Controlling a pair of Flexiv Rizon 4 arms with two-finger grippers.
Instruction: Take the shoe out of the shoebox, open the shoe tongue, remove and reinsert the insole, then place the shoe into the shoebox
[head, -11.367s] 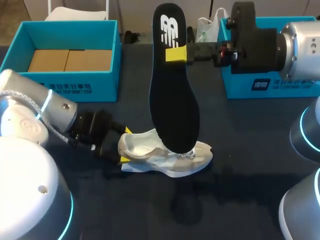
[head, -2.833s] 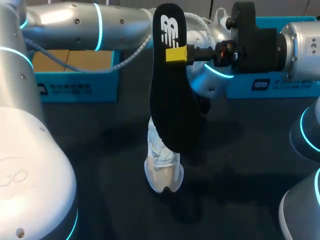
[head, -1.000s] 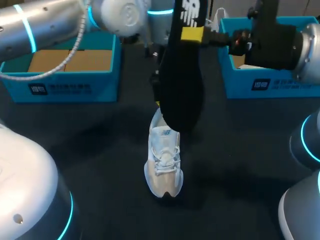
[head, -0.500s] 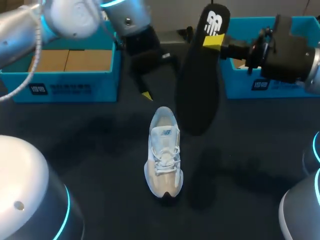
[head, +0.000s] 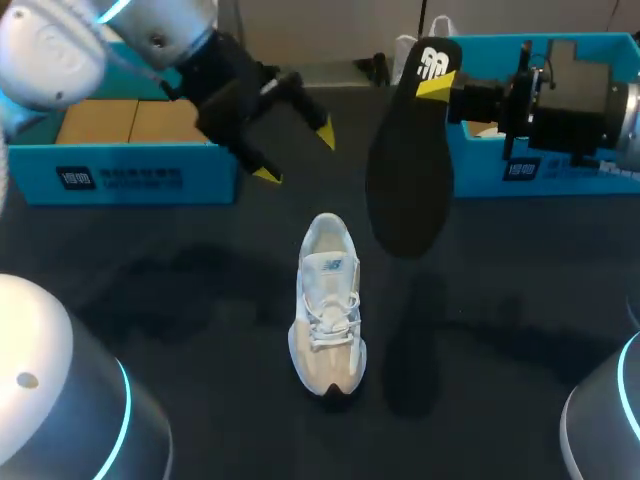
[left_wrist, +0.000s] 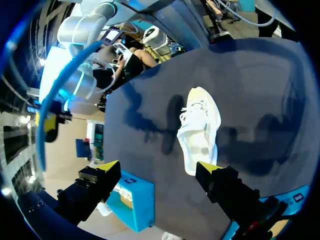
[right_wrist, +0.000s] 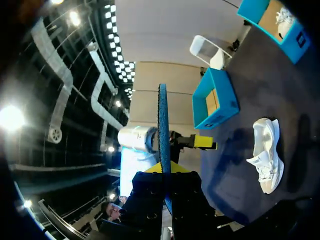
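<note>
White sneaker (head: 327, 300) lying on the dark table (head: 520, 300), right gripper (head: 437, 85) clamped on the black insole (head: 410, 180) held aloft, left gripper (head: 294, 154) raised nearby, jaws wide apart.

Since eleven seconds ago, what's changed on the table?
The left gripper let go of the shoe, now turned toe toward the robot, and withdrew open toward the left shoebox. The right gripper shifted the insole right, still shut on it.
</note>
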